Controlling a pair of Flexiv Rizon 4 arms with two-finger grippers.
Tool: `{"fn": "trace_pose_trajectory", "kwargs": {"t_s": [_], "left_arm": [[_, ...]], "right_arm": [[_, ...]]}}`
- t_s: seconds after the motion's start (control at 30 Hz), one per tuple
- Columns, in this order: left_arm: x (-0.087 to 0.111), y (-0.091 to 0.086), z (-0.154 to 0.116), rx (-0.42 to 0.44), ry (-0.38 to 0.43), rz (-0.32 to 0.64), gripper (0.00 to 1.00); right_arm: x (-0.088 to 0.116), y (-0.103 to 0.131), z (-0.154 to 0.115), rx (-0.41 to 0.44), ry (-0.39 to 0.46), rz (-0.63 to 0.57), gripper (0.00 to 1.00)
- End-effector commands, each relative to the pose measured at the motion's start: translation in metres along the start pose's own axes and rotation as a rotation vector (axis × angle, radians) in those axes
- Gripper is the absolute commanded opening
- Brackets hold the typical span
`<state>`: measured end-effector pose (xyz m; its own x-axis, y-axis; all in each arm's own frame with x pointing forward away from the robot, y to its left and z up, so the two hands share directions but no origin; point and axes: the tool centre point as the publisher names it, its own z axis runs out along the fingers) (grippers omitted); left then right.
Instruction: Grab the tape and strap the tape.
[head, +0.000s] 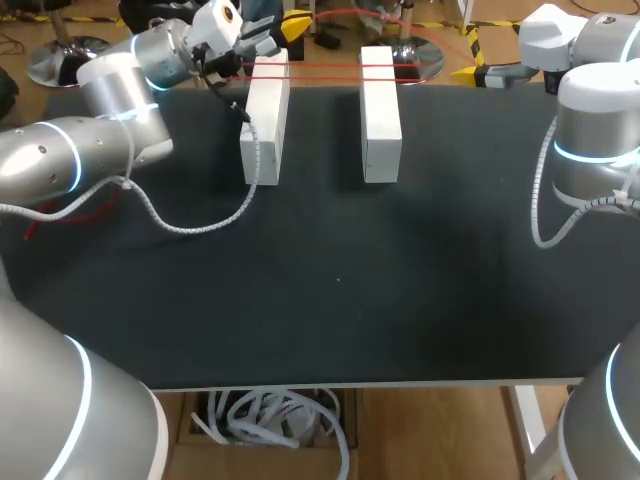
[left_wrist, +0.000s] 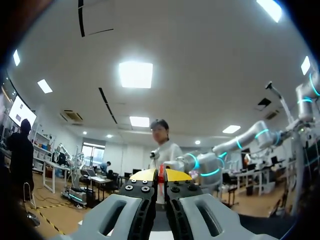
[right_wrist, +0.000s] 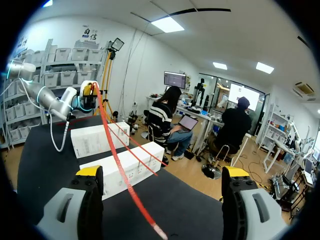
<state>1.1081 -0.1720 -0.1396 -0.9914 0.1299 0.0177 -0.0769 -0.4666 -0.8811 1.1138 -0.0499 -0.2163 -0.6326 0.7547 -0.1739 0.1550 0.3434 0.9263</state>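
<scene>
Nearest the camera lay the black surface (head: 330, 300), with everything of the task at its far edge. At the far left, the left arm's fingers (left_wrist: 145, 175) were pressed together on the red tape (right_wrist: 120, 170), pinching it between their yellow tips. I judged that this grip kept the strand taut and off the surface.

From there the tape ran over the left white block (head: 265, 120) and the right white block (head: 381, 115). These stood side by side with a gap between them, probably as the pair to be strapped together. Red strands lay across the tops of both.

Further right, the tape's free length passed between the right arm's fingers (right_wrist: 89, 171), which were spread wide and touched nothing. They seemed placed to close on it next.

Grey print showed on the long side of each block in the right wrist view, but it was too small to read. No other label was legible.
</scene>
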Motion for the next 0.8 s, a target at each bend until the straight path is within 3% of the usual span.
{"fn": "trace_pose_trajectory", "kwargs": {"t_s": [0.03, 0.47, 0.8], "left_arm": [[-0.0014, 0.0008, -0.0015, 0.007, -0.002, 0.001, 0.0], [-0.0025, -0.0007, -0.0042, 0.006, -0.056, 0.016, 0.0], [-0.0024, -0.0015, -0.0062, -0.002, -0.04, 0.018, 0.0]], "right_arm": [[-0.0003, 0.0005, -0.0001, 0.003, 0.001, 0.0, 1.0], [-0.0003, 0.0005, -0.0001, 0.003, 0.001, 0.0, 1.0], [-0.0003, 0.0005, -0.0001, 0.003, 0.001, 0.0, 1.0]]}}
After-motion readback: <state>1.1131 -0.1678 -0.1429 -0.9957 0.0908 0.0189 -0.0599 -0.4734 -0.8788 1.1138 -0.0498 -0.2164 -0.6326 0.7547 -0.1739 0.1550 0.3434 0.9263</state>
